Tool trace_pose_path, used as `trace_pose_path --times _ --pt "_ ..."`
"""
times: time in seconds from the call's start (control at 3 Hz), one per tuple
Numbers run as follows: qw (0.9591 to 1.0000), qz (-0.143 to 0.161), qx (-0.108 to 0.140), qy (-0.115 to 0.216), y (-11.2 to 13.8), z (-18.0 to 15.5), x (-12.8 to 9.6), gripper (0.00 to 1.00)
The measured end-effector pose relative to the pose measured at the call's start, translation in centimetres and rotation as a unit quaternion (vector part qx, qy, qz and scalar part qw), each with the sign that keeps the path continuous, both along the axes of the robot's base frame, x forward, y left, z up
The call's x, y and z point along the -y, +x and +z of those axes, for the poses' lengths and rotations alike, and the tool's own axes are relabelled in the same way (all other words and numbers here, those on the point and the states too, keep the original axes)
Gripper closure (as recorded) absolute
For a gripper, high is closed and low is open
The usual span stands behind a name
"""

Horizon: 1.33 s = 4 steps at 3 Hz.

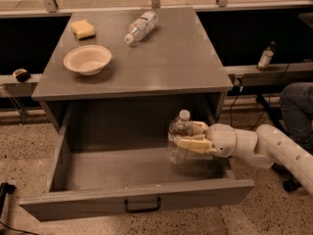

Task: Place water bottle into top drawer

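Observation:
The water bottle is a clear ribbed bottle with a white cap. It stands upright inside the open top drawer, at its right side, with its base at or just above the drawer floor. My gripper reaches in from the right over the drawer's side wall. Its cream fingers are shut around the bottle's upper body. The drawer is pulled far out, and its black handle shows on the front.
On the cabinet top lie a white bowl, a yellow sponge and a second clear bottle on its side. A person's leg is at the right. A small bottle stands on a rail behind.

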State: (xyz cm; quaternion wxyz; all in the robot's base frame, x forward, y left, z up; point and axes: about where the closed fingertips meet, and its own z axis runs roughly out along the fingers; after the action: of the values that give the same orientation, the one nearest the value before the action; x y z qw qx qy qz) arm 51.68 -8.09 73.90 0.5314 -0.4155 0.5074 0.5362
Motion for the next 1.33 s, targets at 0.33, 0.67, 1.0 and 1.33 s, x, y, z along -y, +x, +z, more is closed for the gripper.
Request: trace_pose_path --times 0.33,0.67,1.0,1.33 --pt "0.9994 0.019 0.024 0.018 -0.52 -1.41 -0.60 0.81" --pt "0.9993 0.020 0.025 0.019 -0.55 -1.50 -0.63 0.57" --pt "0.9993 0.020 0.025 0.019 -0.55 -1.50 -0.63 0.34" --pt "0.9993 0.020 0.025 0.019 -0.55 -1.49 -0.63 0.11"
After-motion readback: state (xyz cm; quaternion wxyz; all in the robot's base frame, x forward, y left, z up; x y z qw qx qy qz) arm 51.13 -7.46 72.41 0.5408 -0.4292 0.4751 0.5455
